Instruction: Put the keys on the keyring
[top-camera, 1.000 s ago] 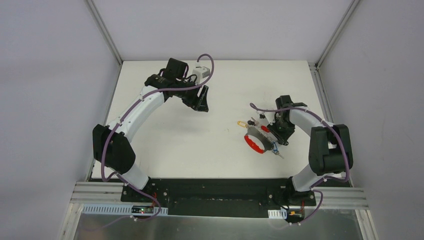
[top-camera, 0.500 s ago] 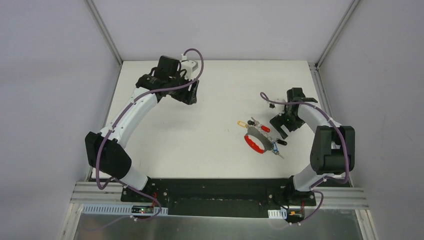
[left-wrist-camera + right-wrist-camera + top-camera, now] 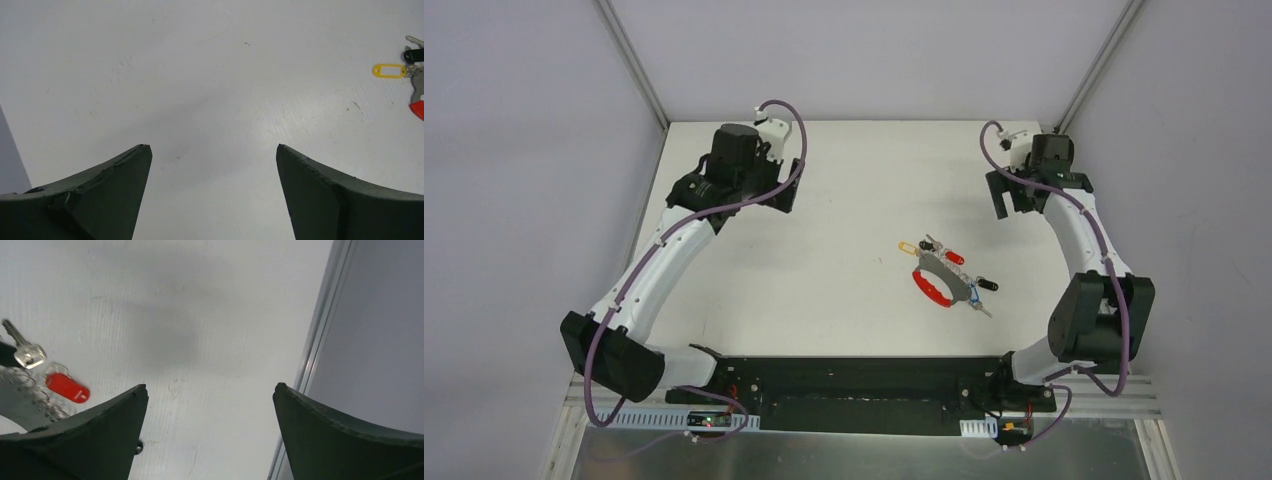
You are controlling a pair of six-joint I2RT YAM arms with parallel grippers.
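Grey keyring [image 3: 942, 272] on counter [image 3: 824, 290], keys [image 3: 954, 258] bunched at it, too small to tell if attached or if task is finished; left fingers [image 3: 110, 195], right fingers [image 3: 340, 435] wide apart, empty.

The grey curved metal keyring with red arc [image 3: 418, 107] is cut off at the left wrist view's right edge. From above, whether the tiny coloured-head keys [image 3: 954, 258] hang on it is too small to tell.

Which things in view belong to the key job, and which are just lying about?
Job:
- keyring, lying flat
- keys, bunched at the keyring
- left claw and right claw, both open and empty

Not the job:
- table
- aluminium frame rail
- no other loose item shows
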